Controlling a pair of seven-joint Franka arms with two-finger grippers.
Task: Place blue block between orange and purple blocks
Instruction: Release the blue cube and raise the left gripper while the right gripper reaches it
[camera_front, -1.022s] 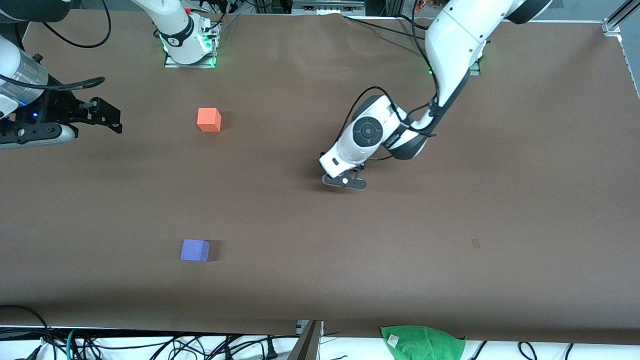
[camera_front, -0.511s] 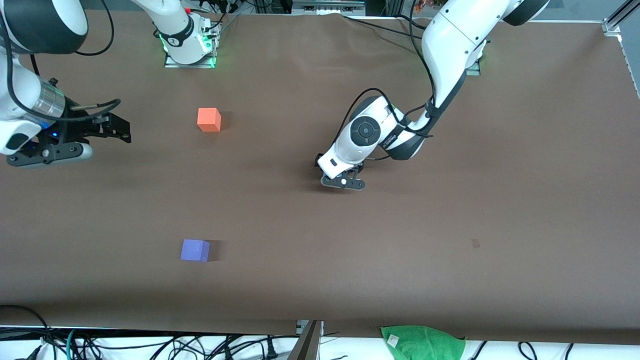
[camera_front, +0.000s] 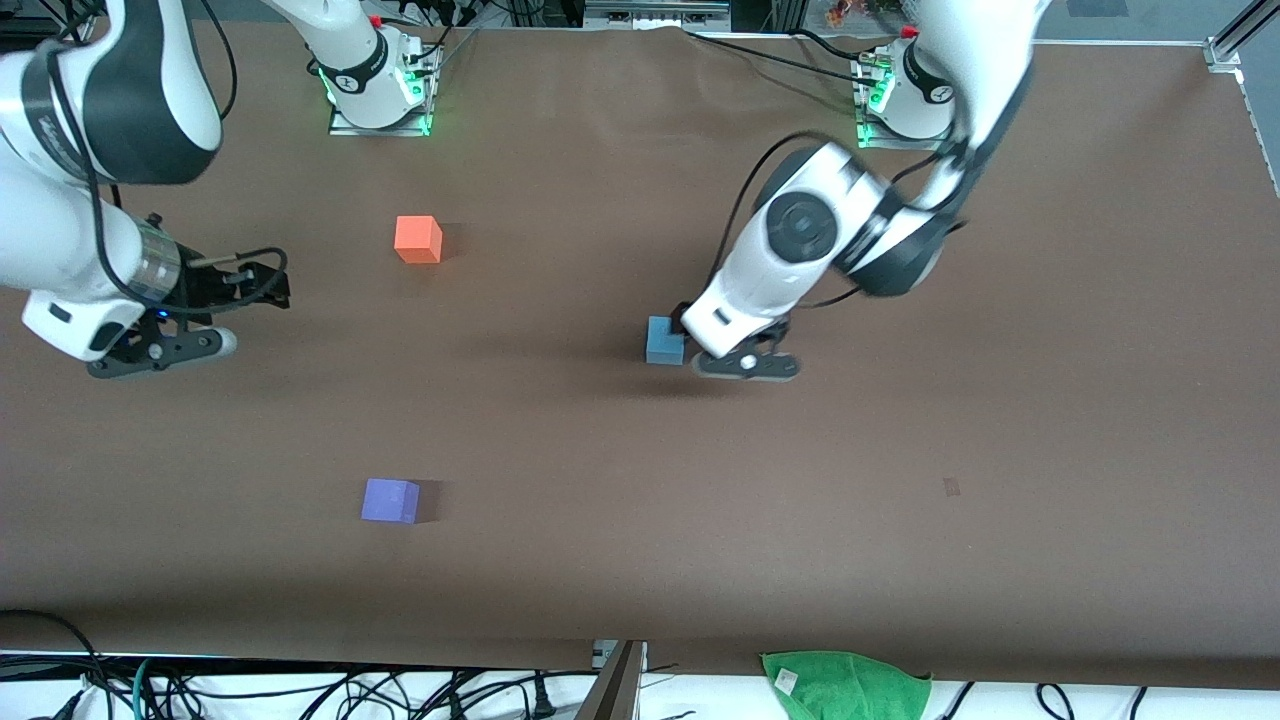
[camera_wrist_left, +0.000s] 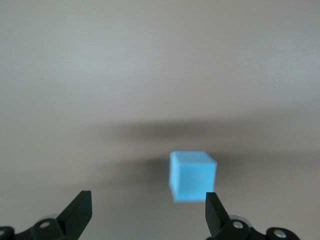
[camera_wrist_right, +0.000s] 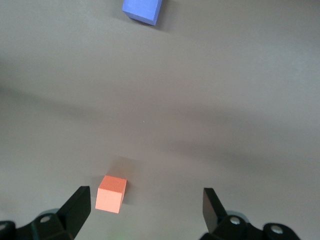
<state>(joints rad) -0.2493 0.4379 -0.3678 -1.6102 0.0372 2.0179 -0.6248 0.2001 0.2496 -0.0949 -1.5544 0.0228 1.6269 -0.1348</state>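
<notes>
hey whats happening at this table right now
The left gripper hangs open well above the table beside a small matte sky-blue cube, which sits free on the brown table. The right gripper hangs open near its arm's end of the table. A bright orange cube and a violet-purple cube sit apart, nothing between them yet.
</notes>
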